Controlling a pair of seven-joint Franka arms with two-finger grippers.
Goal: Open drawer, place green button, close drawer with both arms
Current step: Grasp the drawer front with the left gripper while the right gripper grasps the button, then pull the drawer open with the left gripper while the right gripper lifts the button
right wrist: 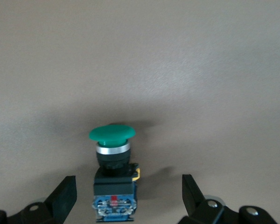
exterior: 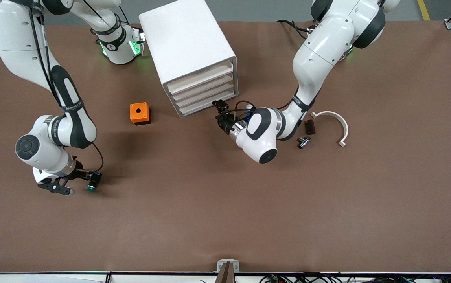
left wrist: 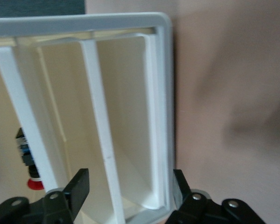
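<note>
The white cabinet [exterior: 188, 43] stands at the table's middle back, and its four stacked drawers [exterior: 205, 92] all look pushed in. My left gripper [exterior: 221, 112] is open just in front of the lower drawers, at the corner toward the left arm's end. In the left wrist view the drawer fronts [left wrist: 95, 116] fill the space between its open fingers [left wrist: 79, 186]. The green-capped button [exterior: 90, 188] lies on the table near the right arm's end. My right gripper [exterior: 85, 184] is open around it. The button's black-and-blue body [right wrist: 114, 191] lies between the fingers [right wrist: 65, 193] without touching them.
An orange box with a hole [exterior: 140, 113] sits beside the cabinet toward the right arm's end. A white curved piece [exterior: 343, 122], a small brown block [exterior: 309, 127] and a small metal part [exterior: 303, 142] lie by the left arm. A small black-and-blue part with a red end [left wrist: 27, 158] shows by the drawer fronts.
</note>
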